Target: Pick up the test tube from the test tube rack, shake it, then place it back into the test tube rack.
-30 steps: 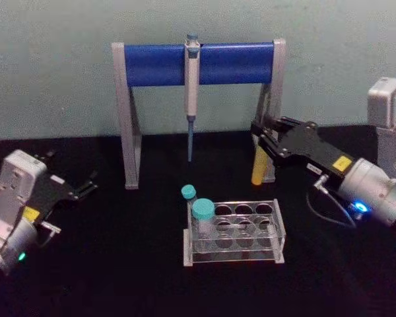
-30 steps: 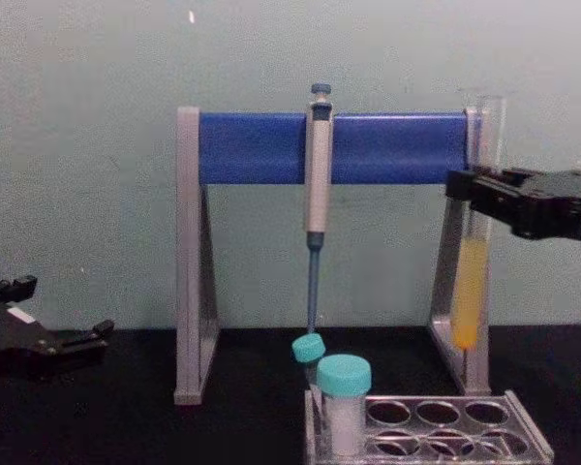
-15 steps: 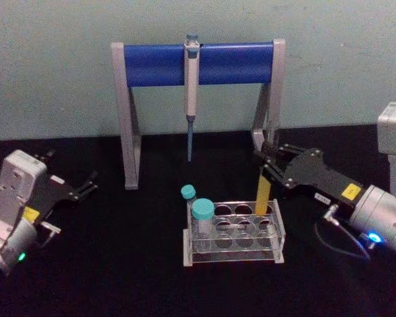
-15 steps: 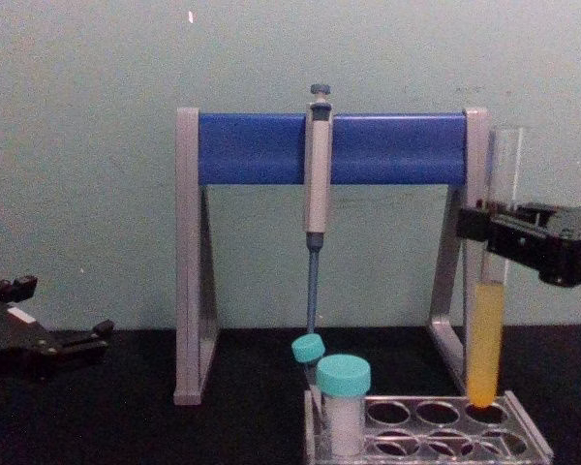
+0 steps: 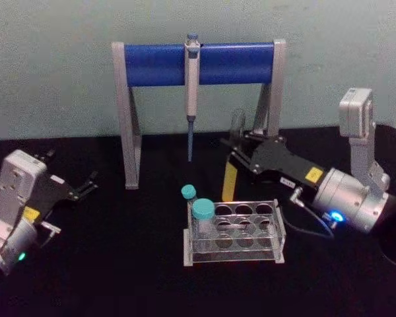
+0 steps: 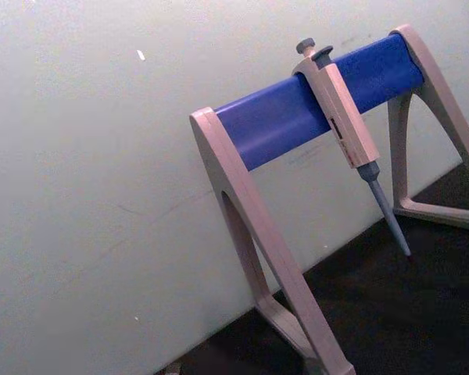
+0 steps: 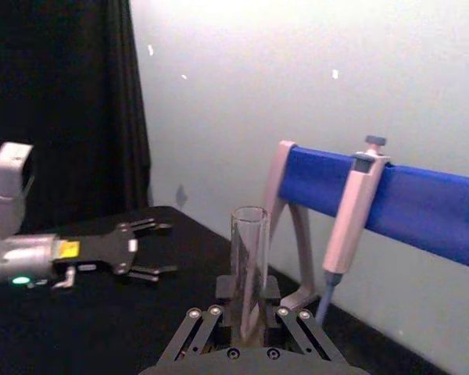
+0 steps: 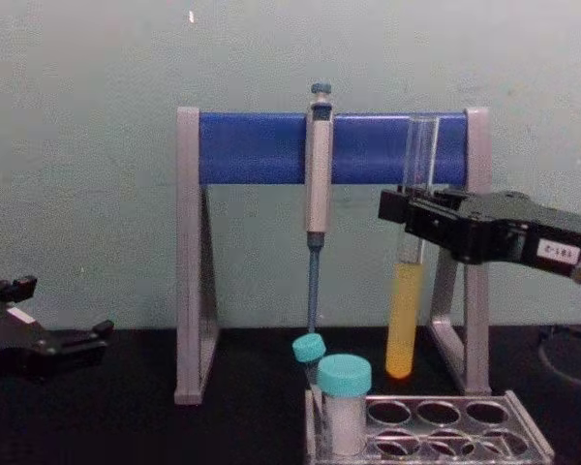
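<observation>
Right gripper [image 8: 405, 211] grasping test tube [image 8: 404, 320] (upright), seemingly above test tube rack [image 8: 455, 430]; left gripper [image 5: 84, 186] released, far left

The chest view's bottom edge cuts the test tube rack [image 8: 462, 427], hiding its base and the foot of the front teal-capped tube [image 8: 344, 417]. The rear teal-capped tube [image 8: 309, 349] shows little but its cap. The right tool [image 8: 412, 215] covers a band of the test tube [image 8: 404, 320] there. In the right wrist view the tube's lower part lies behind that tool. The chest view's left edge crops the left tool [image 7: 158, 248]. The pipette stand [image 6: 250, 211] loses its near foot at the left wrist view's edge.
</observation>
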You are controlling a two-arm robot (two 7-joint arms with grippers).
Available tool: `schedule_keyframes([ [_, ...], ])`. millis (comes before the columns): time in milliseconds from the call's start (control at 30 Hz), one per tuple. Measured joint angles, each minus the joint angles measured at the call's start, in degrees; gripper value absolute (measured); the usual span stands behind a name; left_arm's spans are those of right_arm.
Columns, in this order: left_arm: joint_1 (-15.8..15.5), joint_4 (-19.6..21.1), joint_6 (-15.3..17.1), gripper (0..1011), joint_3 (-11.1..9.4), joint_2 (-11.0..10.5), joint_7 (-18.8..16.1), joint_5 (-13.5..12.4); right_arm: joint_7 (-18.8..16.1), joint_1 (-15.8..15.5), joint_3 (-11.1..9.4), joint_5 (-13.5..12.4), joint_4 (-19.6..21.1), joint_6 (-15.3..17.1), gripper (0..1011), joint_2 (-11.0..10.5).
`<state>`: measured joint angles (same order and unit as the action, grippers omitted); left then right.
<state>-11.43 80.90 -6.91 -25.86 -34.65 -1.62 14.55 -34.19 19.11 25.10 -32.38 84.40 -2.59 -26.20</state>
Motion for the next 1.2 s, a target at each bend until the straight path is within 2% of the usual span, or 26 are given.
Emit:
schedule_keyframes([
  [233,0.0,0.0,0.0,1010,0.0,0.0,0.0,0.0,0.95,1.77,-0.31,0.3,-2.89,-0.84,224,0.99],
  [633,0.0,0.0,0.0,1010,0.0,0.0,0.0,0.0,1.72,1.16,-1.13,0.37,-2.6,-0.94,224,0.72],
  [1200,0.0,0.0,0.0,1010,0.0,0.0,0.0,0.0,1.82,1.18,-1.25,0.39,-2.62,-0.79,224,0.89],
])
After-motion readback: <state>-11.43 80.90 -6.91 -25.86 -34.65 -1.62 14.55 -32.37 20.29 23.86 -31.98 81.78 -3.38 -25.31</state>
